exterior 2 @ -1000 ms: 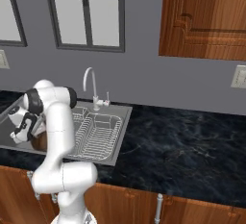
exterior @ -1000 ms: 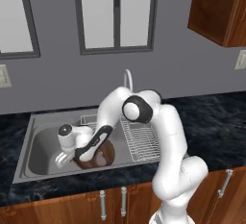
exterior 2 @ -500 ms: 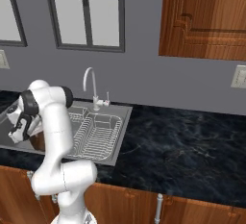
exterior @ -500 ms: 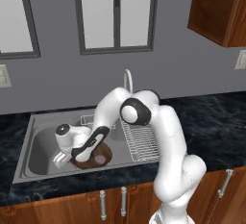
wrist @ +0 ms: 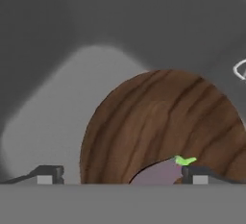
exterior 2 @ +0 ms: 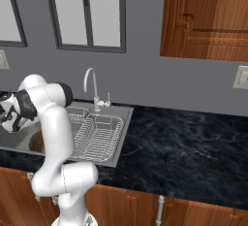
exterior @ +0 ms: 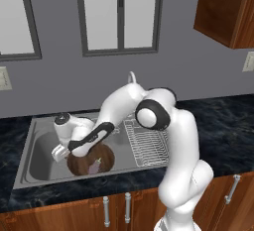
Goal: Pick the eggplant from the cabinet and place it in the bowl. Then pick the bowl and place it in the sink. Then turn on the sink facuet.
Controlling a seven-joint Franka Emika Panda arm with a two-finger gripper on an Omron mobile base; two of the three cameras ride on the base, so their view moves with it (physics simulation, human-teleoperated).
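- The wooden bowl [exterior: 92, 158] sat on the floor of the sink [exterior: 39, 153], toward its front right; the forearm covered the bowl's back rim in the left base view.
- The eggplant [wrist: 161, 174] lay inside the bowl at about 6 o'clock in the hand view, its lower part hidden behind the gripper's body; only the green stem cap read clearly.
- The gripper [wrist: 120, 175] stood wide, fingertips well apart and clamping nothing, one tip just beside the stem cap.
- The faucet [exterior 2: 92, 87] rose behind the basin, its base hidden by the arm in the left base view.
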